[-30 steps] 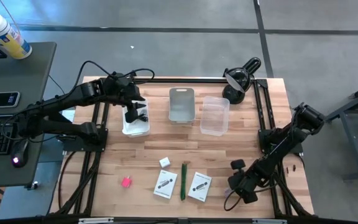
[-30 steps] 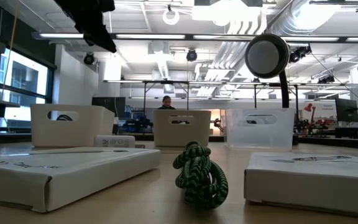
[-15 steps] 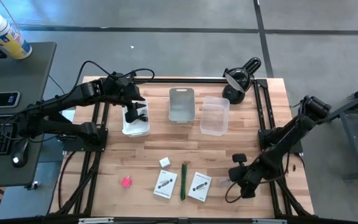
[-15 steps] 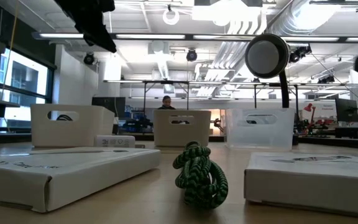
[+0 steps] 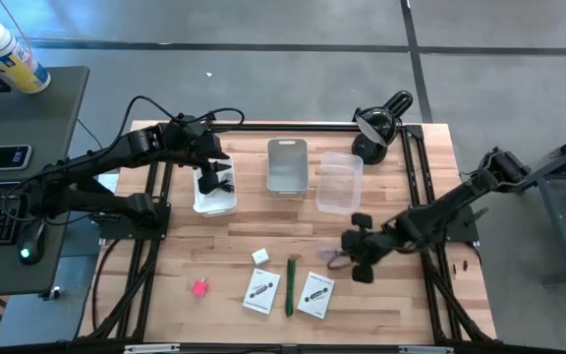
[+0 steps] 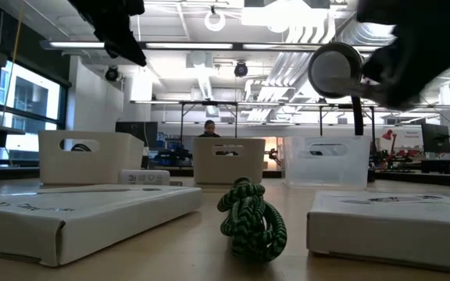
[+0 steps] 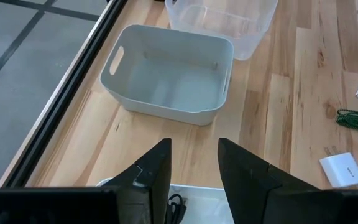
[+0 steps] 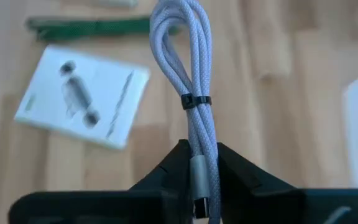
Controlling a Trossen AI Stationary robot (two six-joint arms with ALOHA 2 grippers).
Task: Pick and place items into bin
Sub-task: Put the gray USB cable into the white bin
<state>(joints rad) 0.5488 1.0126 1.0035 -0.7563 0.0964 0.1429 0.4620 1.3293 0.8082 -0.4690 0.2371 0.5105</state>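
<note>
From above, the right end effector (image 5: 355, 258) hangs over the wooden table (image 5: 401, 315), at three o'clock from the green cord bundle. The left end effector (image 5: 219, 184), partly open and empty, hovers over a white bin (image 5: 200, 203) at ten o'clock. Right wrist view: it pinches a pale braided cable (image 8: 188, 74), folded and tied. It looks light, floppy, best held near its tie.
</note>
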